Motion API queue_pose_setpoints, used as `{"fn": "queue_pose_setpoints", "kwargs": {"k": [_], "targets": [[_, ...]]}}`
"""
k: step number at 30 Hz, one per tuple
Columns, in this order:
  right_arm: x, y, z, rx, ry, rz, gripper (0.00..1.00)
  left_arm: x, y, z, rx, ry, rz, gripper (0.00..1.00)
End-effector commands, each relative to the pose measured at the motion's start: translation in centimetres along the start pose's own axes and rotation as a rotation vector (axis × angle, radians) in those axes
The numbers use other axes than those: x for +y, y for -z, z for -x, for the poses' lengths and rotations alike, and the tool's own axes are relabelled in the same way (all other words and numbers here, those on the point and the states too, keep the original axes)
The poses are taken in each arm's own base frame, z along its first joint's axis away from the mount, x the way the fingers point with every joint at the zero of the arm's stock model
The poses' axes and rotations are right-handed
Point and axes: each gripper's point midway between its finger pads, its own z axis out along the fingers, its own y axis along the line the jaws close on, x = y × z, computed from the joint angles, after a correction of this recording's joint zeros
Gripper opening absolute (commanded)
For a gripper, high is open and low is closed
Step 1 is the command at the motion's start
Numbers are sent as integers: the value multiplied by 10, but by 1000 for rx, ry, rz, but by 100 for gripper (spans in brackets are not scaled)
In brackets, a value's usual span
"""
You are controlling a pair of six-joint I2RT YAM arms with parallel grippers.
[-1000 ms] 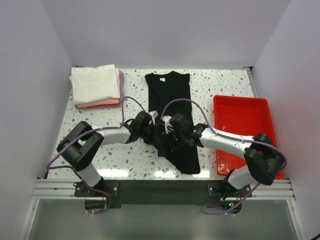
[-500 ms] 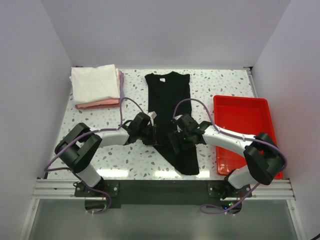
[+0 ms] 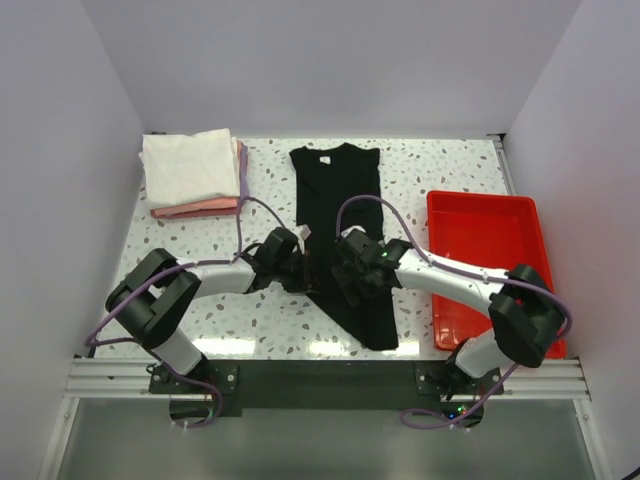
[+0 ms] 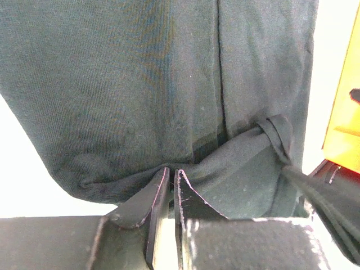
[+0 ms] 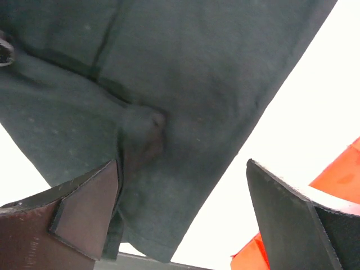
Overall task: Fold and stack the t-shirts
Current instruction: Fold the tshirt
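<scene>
The black t-shirt (image 3: pixel 338 190), lying lengthwise on the worktop (image 3: pixel 440 170), is light, limp cloth best gripped at a bunched edge: the left gripper (image 4: pixel 170 171) pinches such a fold with jaws nearly together, while the right gripper (image 5: pixel 183 169) holds its jaws wide apart above it.

overhead view from behind looking down, both wrist views close above black t-shirt (image 3: pixel 338 190)

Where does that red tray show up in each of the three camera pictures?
Top external: the red tray sits at the table's right side.
Left wrist: a thin orange-looking strip of the tray at the right edge.
Right wrist: the tray in the lower right corner.
Shared landmark: the black t-shirt, left of the tray in every view.
</scene>
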Motion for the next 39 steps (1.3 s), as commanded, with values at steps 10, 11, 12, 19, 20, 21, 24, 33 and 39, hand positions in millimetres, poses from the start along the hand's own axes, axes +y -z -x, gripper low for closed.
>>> {"fn": "queue_pose_setpoints", "kwargs": {"k": [10,11,12,19,20,21,24,33,39], "targets": [[23,-13,30,-60,61,-137,55,1,6,-8,10,-21,-33,11],[20,-12,32,-69,60,-167,53,2,6,-9,10,-19,-30,11],[19,-12,33,-72,49,-178,52,3,5,-10,13,-18,-26,10],[23,-13,39,-93,27,-170,32,13,1,-16,30,-10,-1,1],[25,-14,40,-96,23,-162,28,15,0,-17,31,-10,9,0],[27,-15,39,-93,21,-150,21,17,-1,-19,38,-9,14,0],[31,-19,34,-78,13,-135,0,21,-2,-22,46,-7,22,0],[51,-2,19,-92,-140,116,0,50,4,-32,32,15,141,0],[68,32,19,-131,-169,402,0,66,4,-40,39,35,200,0]]}}
